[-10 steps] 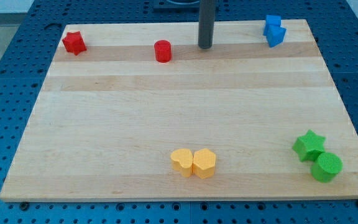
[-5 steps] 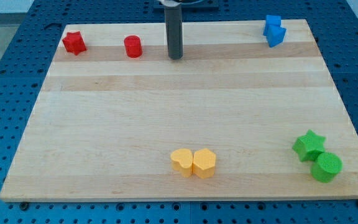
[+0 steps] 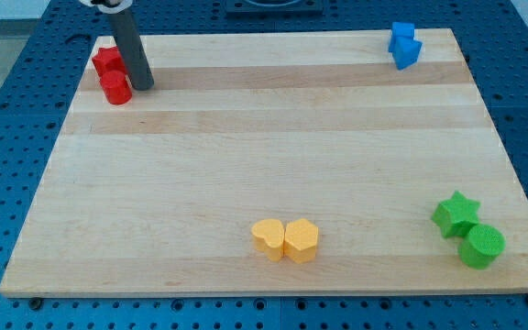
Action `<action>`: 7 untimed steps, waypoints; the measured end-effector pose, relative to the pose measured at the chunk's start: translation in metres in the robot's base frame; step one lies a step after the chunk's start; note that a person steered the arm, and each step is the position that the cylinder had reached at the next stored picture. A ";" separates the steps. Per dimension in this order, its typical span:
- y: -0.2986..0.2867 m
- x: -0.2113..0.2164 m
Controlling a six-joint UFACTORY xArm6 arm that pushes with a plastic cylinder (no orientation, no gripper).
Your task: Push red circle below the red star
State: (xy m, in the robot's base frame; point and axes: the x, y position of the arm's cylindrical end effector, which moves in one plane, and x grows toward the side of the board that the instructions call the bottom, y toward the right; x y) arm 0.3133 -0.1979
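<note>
Red circle (image 3: 115, 89) sits at the desk's (image 3: 264, 165) top-left corner, directly below the red star (image 3: 106, 60) and touching it. My tip (image 3: 143, 86) is just right of the circle, apparently in contact. No fingers: plain rod, holding nothing.

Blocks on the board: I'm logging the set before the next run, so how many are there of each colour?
Red: 2, the red star and the red circle
Blue: 2
Yellow: 2
Green: 2, the green star and the green cylinder
Total: 8
</note>
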 end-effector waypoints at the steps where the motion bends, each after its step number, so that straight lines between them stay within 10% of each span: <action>1: -0.004 0.021; 7: -0.038 0.021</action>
